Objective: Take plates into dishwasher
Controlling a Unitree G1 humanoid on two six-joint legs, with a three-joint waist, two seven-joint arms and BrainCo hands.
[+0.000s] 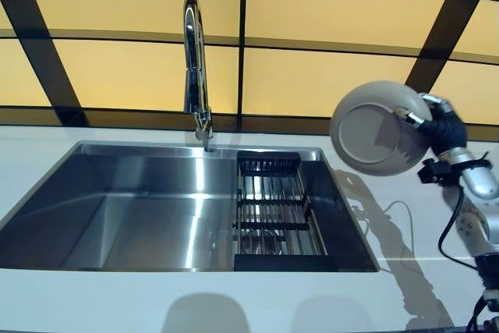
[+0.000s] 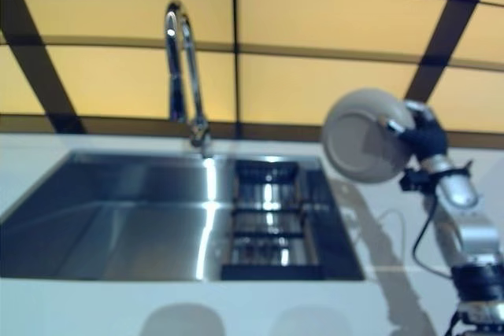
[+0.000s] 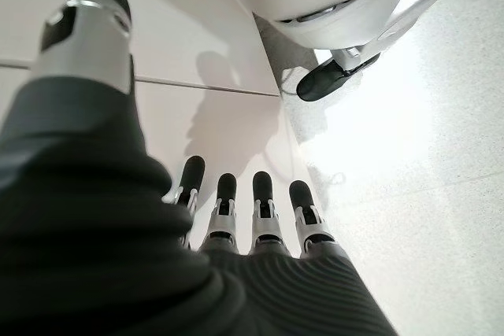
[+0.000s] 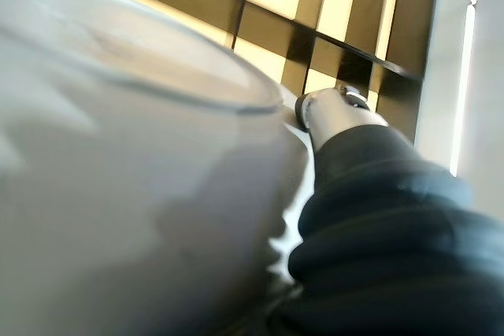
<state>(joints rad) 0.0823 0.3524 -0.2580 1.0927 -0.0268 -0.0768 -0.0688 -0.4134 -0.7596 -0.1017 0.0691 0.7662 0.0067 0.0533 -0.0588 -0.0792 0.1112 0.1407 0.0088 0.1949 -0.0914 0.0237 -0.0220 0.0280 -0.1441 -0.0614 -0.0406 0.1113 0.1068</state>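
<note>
My right hand [image 1: 438, 129] is shut on the rim of a grey plate [image 1: 374, 126] and holds it upright in the air above the white counter, right of the sink. The plate's underside faces me. In the right wrist view the plate [image 4: 118, 179] fills most of the frame, with my thumb [image 4: 331, 108] over its edge. My left hand [image 3: 236, 218] shows only in its wrist view, fingers straight, hanging low over the pale floor and holding nothing.
A steel sink [image 1: 156, 208] is set in the white counter [image 1: 405, 232]. A dark dish rack [image 1: 273, 208] sits in its right part. A chrome tap [image 1: 195, 68] stands behind it. A yellow panelled wall with dark bars rises at the back.
</note>
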